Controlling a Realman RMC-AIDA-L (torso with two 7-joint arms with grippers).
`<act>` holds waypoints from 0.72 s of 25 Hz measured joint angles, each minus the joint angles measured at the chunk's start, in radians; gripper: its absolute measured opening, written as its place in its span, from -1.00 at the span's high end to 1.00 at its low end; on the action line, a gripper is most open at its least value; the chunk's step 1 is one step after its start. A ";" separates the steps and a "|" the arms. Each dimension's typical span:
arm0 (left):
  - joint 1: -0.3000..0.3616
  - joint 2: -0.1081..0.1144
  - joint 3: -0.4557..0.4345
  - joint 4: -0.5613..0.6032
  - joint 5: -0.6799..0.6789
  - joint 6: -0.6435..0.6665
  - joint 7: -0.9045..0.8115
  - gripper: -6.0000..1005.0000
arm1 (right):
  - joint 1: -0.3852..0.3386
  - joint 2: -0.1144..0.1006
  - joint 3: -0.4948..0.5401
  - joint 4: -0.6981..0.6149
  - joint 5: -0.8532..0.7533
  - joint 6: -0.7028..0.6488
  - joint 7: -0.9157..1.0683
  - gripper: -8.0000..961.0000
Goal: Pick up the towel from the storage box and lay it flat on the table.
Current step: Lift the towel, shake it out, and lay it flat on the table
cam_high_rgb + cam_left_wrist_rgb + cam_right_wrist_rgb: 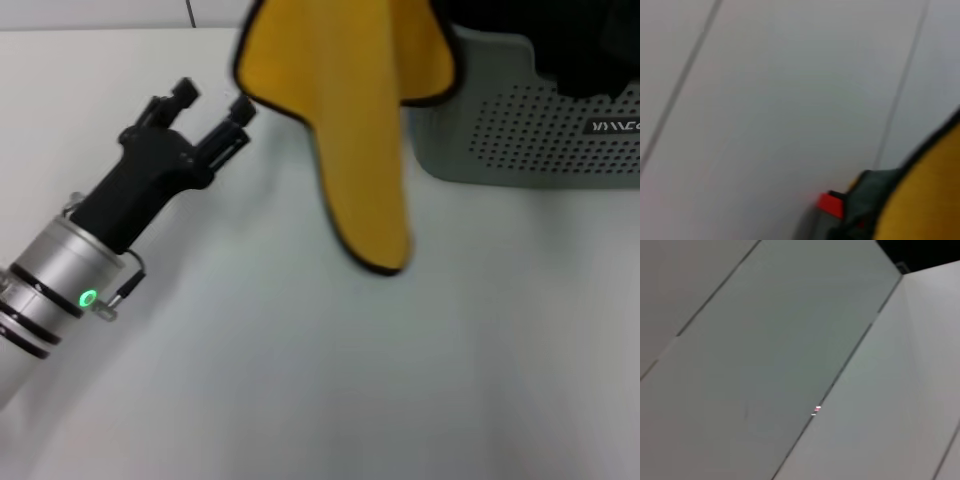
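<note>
On the left of the head view: left gripper (214, 101), black, two-fingered, fingers spread apart and holding nothing, poised above the table (300, 380) and aimed toward the hanging cloth.

Just to the right of its fingertips, apart from them: the towel (350, 90), mustard-yellow with thin black trim. It hangs in the air, held from somewhere above the frame. Its broad upper part is level with the fingertips, and a long narrow tail (375, 225) droops lower and farther right. Whether the tail's tip touches the tabletop cannot be told. The left wrist view shows only one yellow, black-trimmed corner of the towel (925, 200) against pale wall panels.

Farther right, beyond the towel: the storage box (520, 130), grey-green with perforated sides and a small black label, standing on the table. Dark fabric (590, 50) sits at its top. The towel is already out of the box.

Right gripper: shut. It is presumably what holds the towel aloft.

Handling note, as judgement: the step in hand is spreading. The left gripper would do well to catch the near trimmed edge, then draw it away from the box so the cloth opens before it is lowered.

Obstruction: the box stands close behind the cloth and limits room on that side. The table below and to the left gives room to lay it.
</note>
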 joint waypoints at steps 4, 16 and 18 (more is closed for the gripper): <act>0.008 0.001 0.020 0.021 -0.001 0.002 0.000 -0.73 | 0.006 -0.025 0.067 -0.020 -0.101 -0.089 0.088 0.97; 0.037 0.001 0.014 0.017 -0.012 0.061 0.005 -0.72 | 0.055 -0.037 0.337 -0.001 -0.271 -0.343 0.317 0.97; 0.039 0.001 0.022 0.017 -0.006 0.077 0.009 -0.71 | 0.053 -0.034 0.339 -0.001 -0.272 -0.342 0.317 0.97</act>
